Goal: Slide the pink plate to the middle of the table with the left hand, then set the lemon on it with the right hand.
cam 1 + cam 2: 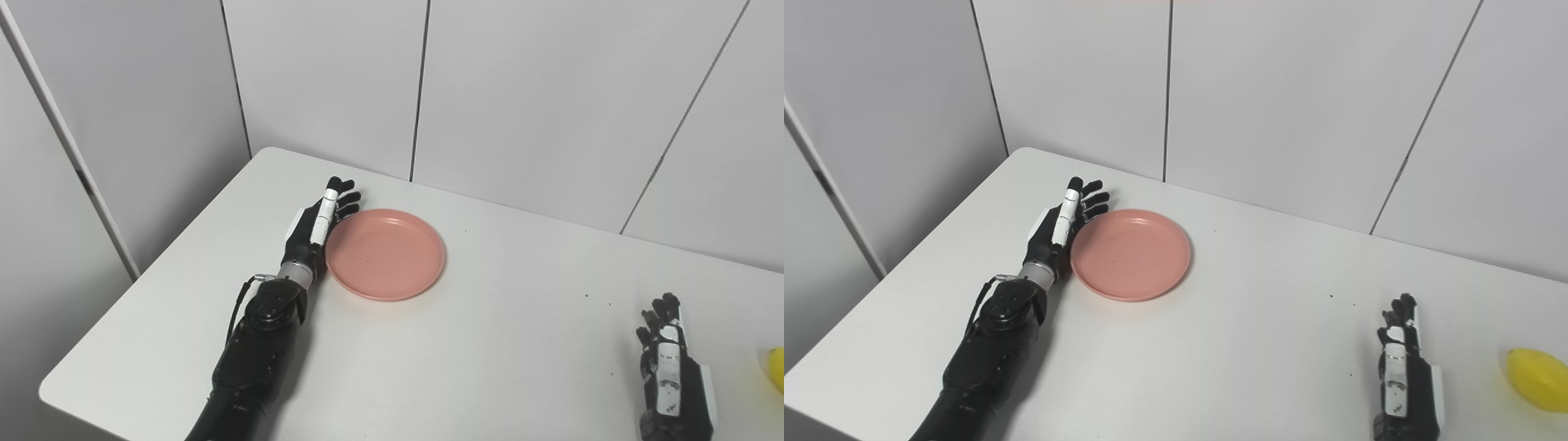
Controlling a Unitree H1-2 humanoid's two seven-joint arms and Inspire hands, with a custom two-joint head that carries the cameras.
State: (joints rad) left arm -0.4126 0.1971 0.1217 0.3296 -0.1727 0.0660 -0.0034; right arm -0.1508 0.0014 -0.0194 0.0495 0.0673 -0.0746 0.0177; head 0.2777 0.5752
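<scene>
- Nearest the camera, the right hand waits low on the table, edge-on, fingers stretched out and holding nothing; it stands beside the lemon, not touching it.
- The table is white and wide, and its middle is bare, so the sliding path looks free.
- The left hand lies out along the plate's left rim, edge-on to the surface, fingers straight and apart, gripping nothing; it looks to be touching the rim, or just beside it.
- The pink plate sits flat, left of the table's middle, so the slide is what is in hand and some way remains.
- To do it well, I judge, the hand should press sideways with the whole flat of the palm, low against the rim, and push toward the right.
- A push too near the fingertips could spin the plate or let it slip past them; a slow, even push along a line through its centre should keep it straight.
- The lemon lies far right, at the picture's edge, well apart from the plate, untouched and not yet due.
</scene>
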